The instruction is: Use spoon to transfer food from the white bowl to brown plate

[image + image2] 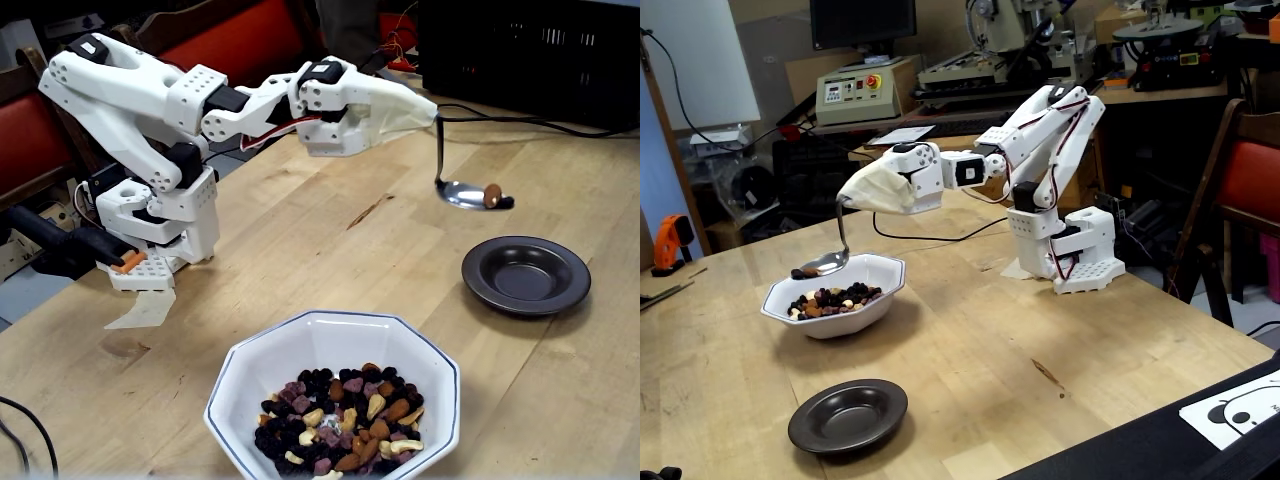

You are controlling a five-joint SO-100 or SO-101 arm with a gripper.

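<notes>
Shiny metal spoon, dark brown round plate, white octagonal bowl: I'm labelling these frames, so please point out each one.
Shiny silver metal spoon (pixel 463 193), a fixed view, on its oval bowl.
Dark brown round glossy plate (pixel 480 287), a fixed view, on its raised rim.
White octagonal ceramic bowl (pixel 880 267), a fixed view, on its inner wall.
</notes>
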